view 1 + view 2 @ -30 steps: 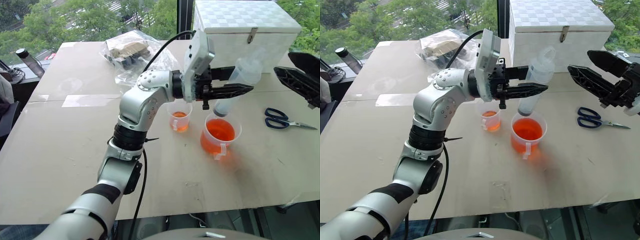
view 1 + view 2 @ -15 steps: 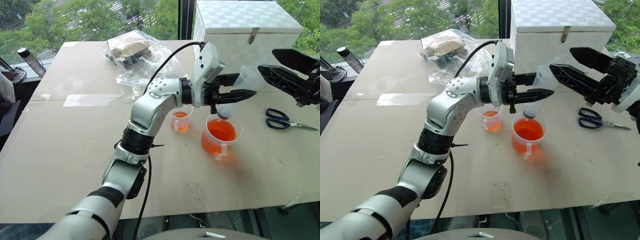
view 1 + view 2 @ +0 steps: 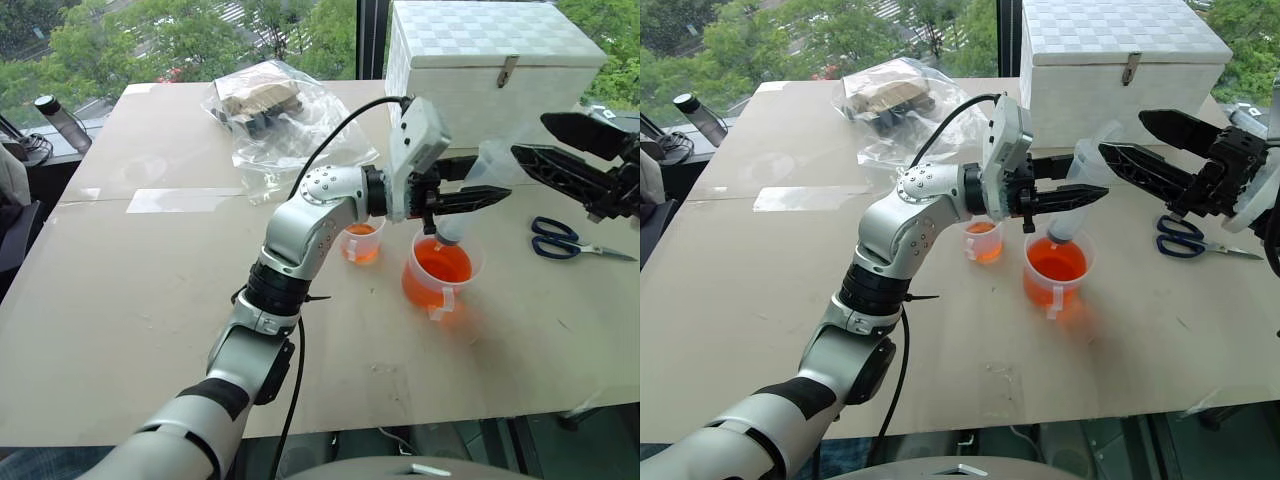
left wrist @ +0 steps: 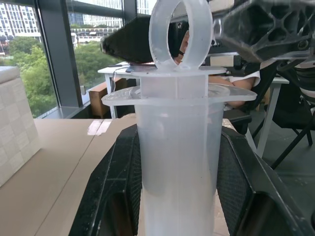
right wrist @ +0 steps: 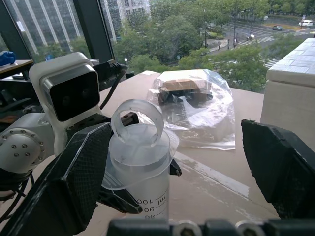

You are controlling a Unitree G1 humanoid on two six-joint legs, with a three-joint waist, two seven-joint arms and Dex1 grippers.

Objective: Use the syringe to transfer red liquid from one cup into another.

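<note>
Left eye view: I am clamping the syringe (image 3: 462,205) in my left gripper (image 3: 470,196), tip dipping into the wide cup (image 3: 440,270), right gripper (image 3: 560,150) gaping empty near the plunger, drawing not yet done.

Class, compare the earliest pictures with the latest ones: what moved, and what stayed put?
The left gripper, shut on the syringe, lowered it so its tip now sits at the larger cup of red liquid. The open right gripper closed in toward the plunger end. Both cups, including the smaller cup, and the scissors stayed put.
</note>
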